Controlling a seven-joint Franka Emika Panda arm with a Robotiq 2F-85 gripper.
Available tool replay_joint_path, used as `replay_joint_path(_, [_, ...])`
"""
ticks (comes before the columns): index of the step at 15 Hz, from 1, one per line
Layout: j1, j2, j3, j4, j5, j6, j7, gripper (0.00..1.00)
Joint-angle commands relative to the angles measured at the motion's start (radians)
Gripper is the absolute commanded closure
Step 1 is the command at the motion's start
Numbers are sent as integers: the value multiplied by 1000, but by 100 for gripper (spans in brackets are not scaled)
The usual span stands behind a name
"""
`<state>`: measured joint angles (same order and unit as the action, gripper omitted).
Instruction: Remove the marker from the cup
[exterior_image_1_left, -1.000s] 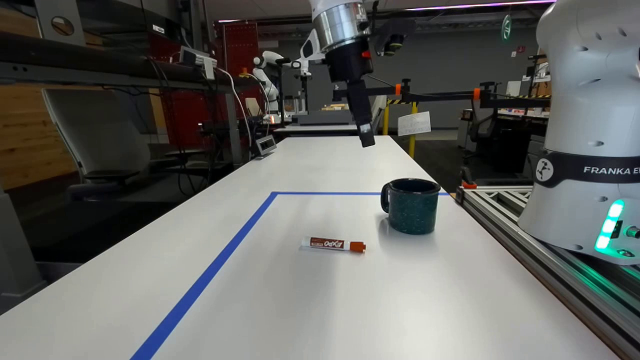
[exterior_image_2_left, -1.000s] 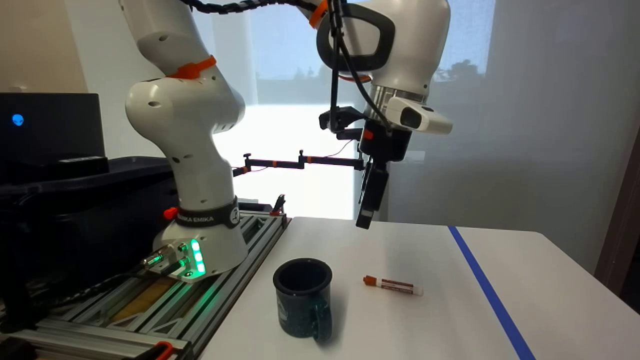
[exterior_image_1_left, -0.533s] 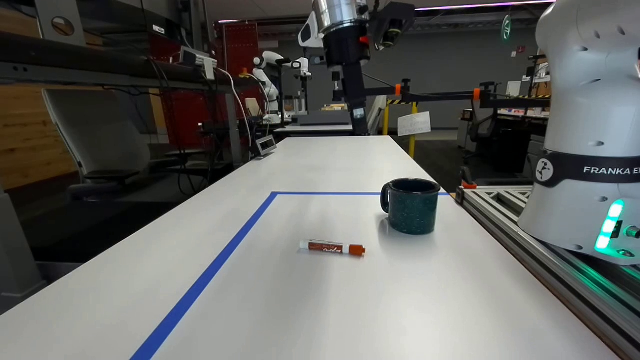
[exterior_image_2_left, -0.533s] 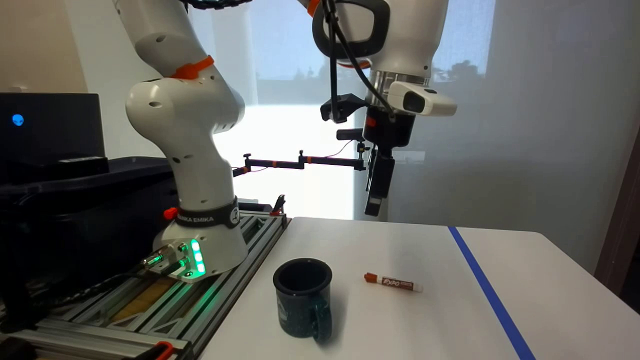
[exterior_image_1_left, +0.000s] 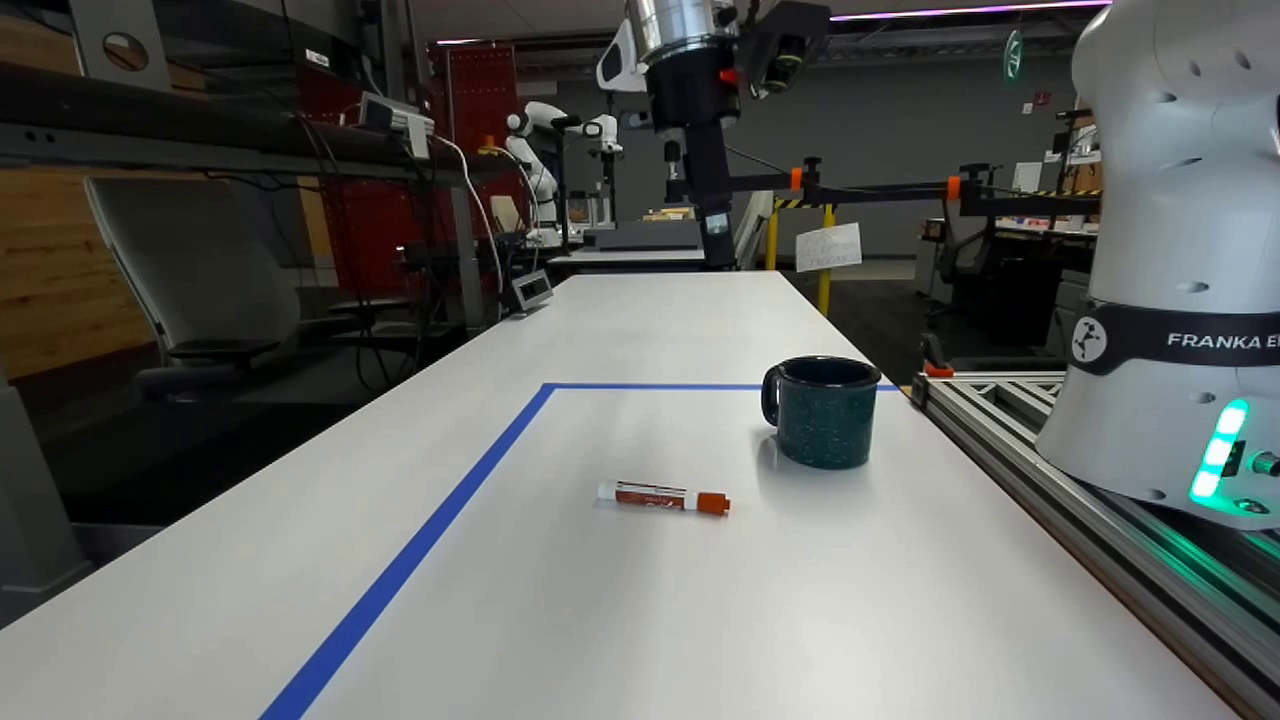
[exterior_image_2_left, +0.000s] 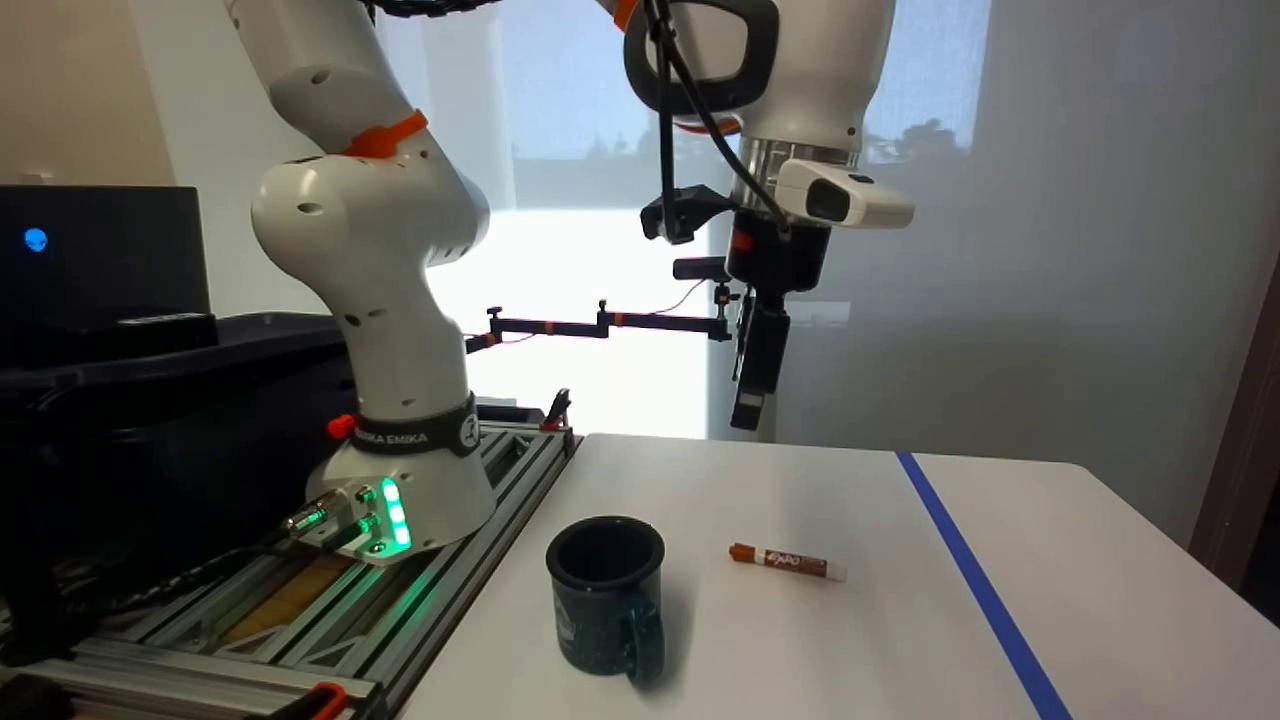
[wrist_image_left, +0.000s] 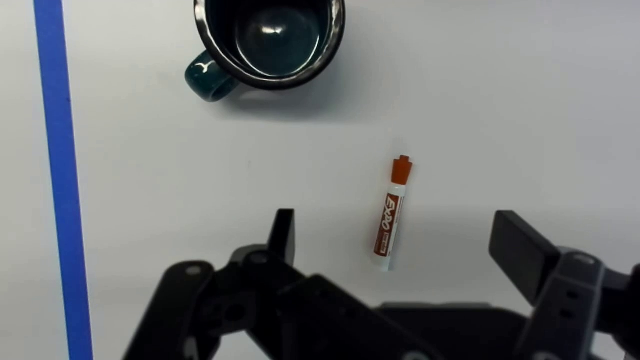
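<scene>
The marker, white with a brown label and an orange-red cap, lies flat on the white table in both exterior views (exterior_image_1_left: 664, 497) (exterior_image_2_left: 787, 562) and in the wrist view (wrist_image_left: 391, 215). The dark teal cup stands upright beside it, apart from it, in both exterior views (exterior_image_1_left: 825, 415) (exterior_image_2_left: 605, 610). In the wrist view the cup (wrist_image_left: 275, 47) is cut off at the top edge, and the part of its inside that shows holds nothing. My gripper (wrist_image_left: 395, 222) is open with nothing between its fingers, high above the table in both exterior views (exterior_image_1_left: 717, 245) (exterior_image_2_left: 750, 405).
Blue tape (exterior_image_1_left: 420, 540) marks lines on the table; it also shows in an exterior view (exterior_image_2_left: 985, 590) and in the wrist view (wrist_image_left: 62, 175). The arm's base (exterior_image_2_left: 405, 500) stands on a metal frame along the table's edge, on the cup's side.
My gripper has risen away from the table and become more upright, mostly in the first half second. The marker has rolled slightly, its label turning. The cup has not moved.
</scene>
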<state>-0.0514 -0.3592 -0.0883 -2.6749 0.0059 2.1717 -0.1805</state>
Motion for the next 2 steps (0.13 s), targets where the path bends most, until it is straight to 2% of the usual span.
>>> replay_joint_path(1, [2, -1, -2, 1, -1, -3, 1, 0])
replay_joint_path(2, [2, -1, -2, 1, -1, -3, 1, 0])
